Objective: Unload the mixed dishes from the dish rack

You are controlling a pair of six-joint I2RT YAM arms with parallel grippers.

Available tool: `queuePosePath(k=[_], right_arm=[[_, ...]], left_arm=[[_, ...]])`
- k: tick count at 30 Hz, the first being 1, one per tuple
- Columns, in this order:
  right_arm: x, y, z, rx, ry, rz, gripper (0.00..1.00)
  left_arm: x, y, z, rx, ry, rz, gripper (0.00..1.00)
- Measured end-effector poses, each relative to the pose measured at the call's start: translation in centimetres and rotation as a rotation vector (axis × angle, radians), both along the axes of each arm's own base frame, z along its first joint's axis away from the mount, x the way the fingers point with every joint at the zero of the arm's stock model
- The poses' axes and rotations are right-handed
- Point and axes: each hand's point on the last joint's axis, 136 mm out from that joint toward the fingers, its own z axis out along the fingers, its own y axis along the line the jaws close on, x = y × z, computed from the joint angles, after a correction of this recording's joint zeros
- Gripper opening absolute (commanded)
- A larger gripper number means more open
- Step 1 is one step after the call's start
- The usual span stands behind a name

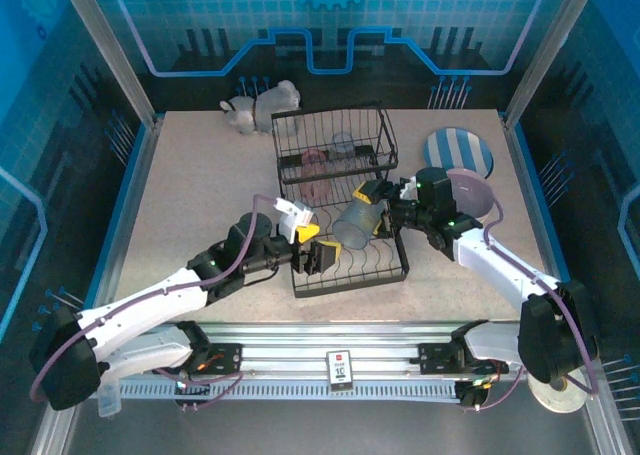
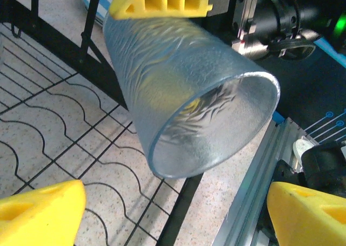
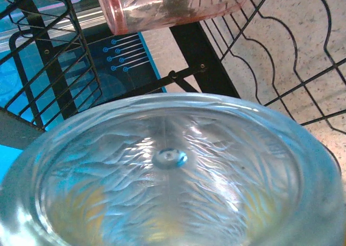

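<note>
Overhead, my right gripper (image 1: 374, 211) pinched the blue-grey tumbler (image 1: 353, 225) on its side above the lower tier of the dish rack (image 1: 350, 287). My left gripper (image 1: 311, 257) hovered spread at the rack's near left corner, just beside the cup's mouth. A pink tumbler (image 1: 315, 163) sat farther back in the rack, and a striped plate (image 1: 458, 152) lay on the table (image 1: 200, 195) to the right.

From the left wrist, the blue-grey tumbler (image 2: 189, 100) hung tilted with its open rim toward me and one yellow finger (image 2: 162, 2) of the right gripper on its upper wall. My own left fingertips (image 2: 40, 213) stood wide apart, holding nothing.

From the right wrist, the cup's base (image 3: 167, 165) sat close to the lens, with the pink tumbler (image 3: 173, 5) and rack wires (image 3: 189, 46) beyond.

I judged the wall rippled and tapered, so a firm squeeze mattered. The cup should rise clear of the wires before swinging toward bare table, and the left arm should move in and grip the rim.
</note>
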Motion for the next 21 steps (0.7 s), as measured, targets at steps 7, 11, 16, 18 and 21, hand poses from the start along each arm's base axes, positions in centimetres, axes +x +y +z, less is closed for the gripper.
queuePosePath(k=[7, 11, 16, 18, 21], right_arm=[[-0.2, 0.8, 0.8, 0.055, 0.000, 0.013, 0.37], [-0.3, 1.1, 1.3, 0.073, -0.007, 0.021, 0.37], [-0.3, 1.4, 1.7, 0.086, -0.017, 0.028, 0.37], [-0.4, 1.5, 1.7, 0.089, -0.019, 0.034, 0.37], [-0.5, 1.7, 1.7, 0.090, -0.018, 0.034, 0.37]], left_arm=[[0.8, -0.8, 0.2, 0.020, -0.001, 0.000, 0.70], [1.5, -0.9, 0.3, 0.035, 0.007, 0.028, 0.57], [2.1, -0.8, -0.3, 0.062, 0.029, 0.059, 0.38], [2.3, -0.7, -0.5, 0.066, 0.043, 0.072, 0.29], [2.4, -0.9, -0.6, 0.063, 0.066, 0.079, 0.18]])
